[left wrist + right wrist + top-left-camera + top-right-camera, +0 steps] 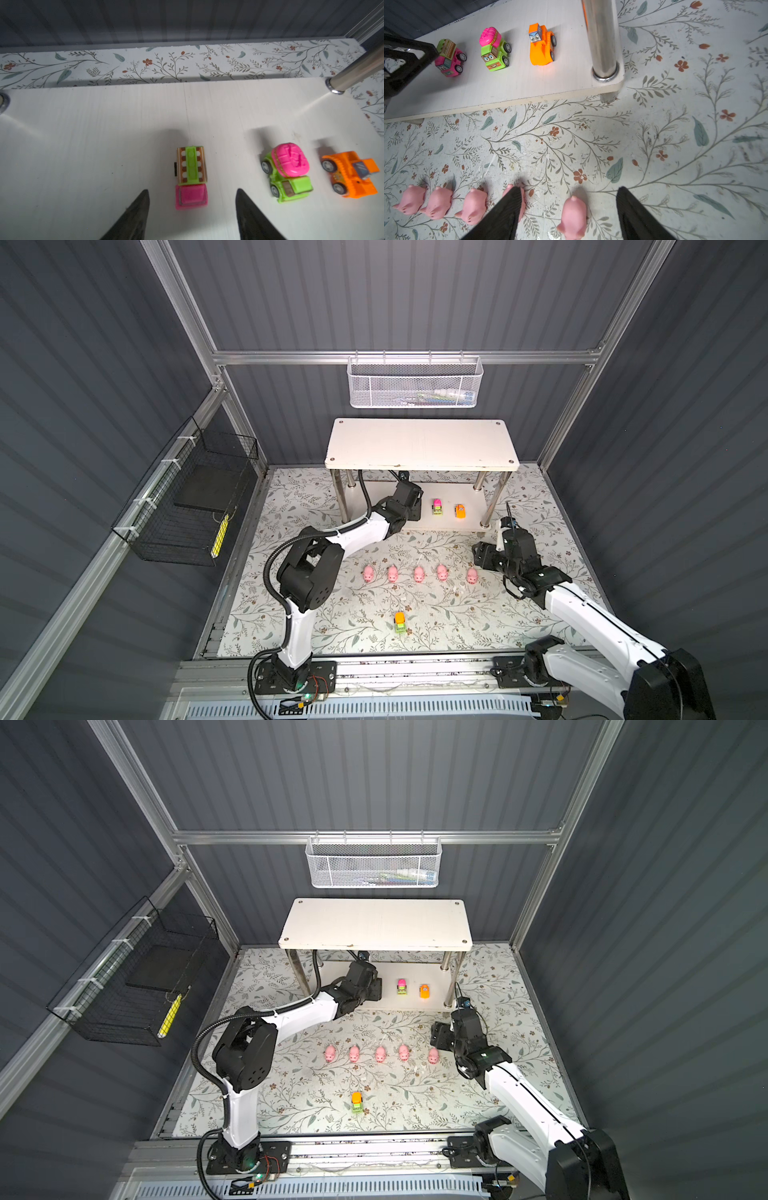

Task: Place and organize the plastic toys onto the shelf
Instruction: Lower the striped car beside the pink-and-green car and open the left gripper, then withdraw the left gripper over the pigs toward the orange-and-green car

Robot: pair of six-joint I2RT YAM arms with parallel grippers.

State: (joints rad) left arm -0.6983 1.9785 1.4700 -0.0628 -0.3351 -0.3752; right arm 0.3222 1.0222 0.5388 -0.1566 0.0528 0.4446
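Observation:
The white shelf (419, 443) stands at the back of the table. On its lower board (93, 145) a pink and green truck (191, 176), a green car with a pink drum (287, 172) and an orange digger (351, 174) stand in a row. My left gripper (192, 192) reaches under the upper board and is open. The pink truck sits on the board beyond its fingertips. Several pink pigs (419, 573) line the floral table. My right gripper (569, 189) hangs open over the rightmost pig (574, 216). A yellow and green car (400, 622) stands alone near the front.
A shiny metal post (602, 37) rises at the shelf's near right corner, close to my right gripper. A white mesh basket (413, 383) hangs on the back rail. A black wire basket (187, 497) hangs on the left wall.

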